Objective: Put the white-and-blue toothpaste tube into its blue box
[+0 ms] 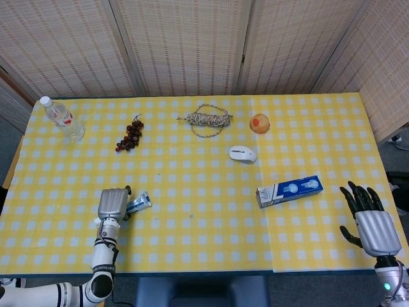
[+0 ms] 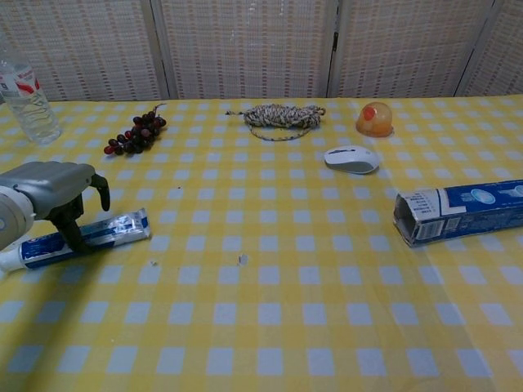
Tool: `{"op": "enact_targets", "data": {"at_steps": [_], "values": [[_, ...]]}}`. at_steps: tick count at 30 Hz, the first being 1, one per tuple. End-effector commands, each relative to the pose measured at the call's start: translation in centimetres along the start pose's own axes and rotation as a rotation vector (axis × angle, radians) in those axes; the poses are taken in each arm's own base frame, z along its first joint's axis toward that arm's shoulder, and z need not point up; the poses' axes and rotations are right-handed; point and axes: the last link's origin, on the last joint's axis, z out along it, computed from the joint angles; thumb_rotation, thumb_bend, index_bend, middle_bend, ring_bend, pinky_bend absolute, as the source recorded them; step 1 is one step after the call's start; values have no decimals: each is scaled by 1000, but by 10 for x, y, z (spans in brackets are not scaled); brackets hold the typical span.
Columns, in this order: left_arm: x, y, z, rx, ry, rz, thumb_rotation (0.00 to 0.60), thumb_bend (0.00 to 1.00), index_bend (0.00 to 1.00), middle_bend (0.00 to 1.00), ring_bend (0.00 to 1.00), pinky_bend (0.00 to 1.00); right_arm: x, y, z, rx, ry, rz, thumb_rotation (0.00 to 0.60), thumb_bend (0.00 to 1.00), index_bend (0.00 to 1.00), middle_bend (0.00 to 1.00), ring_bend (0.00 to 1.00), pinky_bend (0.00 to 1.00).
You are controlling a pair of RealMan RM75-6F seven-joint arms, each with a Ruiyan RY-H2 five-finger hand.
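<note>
My left hand (image 2: pixel 51 189) fingers (image 2: pixel 75 235) curl onto toothpaste tube (image 2: pixel 106 231), grip unclear | right hand (image 1: pixel 370 222) splayed empty beside blue box (image 1: pixel 289 190), mouth facing tube for loading

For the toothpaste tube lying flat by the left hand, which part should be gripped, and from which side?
Probably the middle of the toothpaste tube, from above with fingers across its narrow width. It lies flat on the tablecloth, long axis roughly left-right, its white cap end toward the table's left edge. The left hand is over that mid-section, fingers curled down onto it.

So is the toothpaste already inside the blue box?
No, the toothpaste tube lies on the tablecloth under the left hand, far from the blue box.
</note>
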Motion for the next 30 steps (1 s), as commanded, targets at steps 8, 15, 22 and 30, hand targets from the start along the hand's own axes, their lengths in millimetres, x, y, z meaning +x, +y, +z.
{"op": "enact_targets", "data": {"at_steps": [8, 15, 22, 30], "values": [[-8, 0, 6, 3, -6, 14, 600, 184, 446, 1000, 1000, 1000, -1, -1, 0, -3, 6, -11, 600, 313, 0, 0, 0, 0], [-11, -2, 11, -10, -14, 3, 600, 386, 474, 1000, 1000, 1000, -1, -1, 0, -3, 9, -16, 600, 313, 0, 0, 0, 0], [-14, -3, 15, -18, -3, -8, 600, 663, 700, 1000, 1000, 1000, -1, 0, 1, -5, 8, -18, 600, 313, 0, 0, 0, 0], [-7, -3, 12, -70, 76, -62, 600, 802, 874, 1000, 1000, 1000, -4, -2, 1, 0, -3, -21, 600, 313, 0, 0, 0, 0]]}}
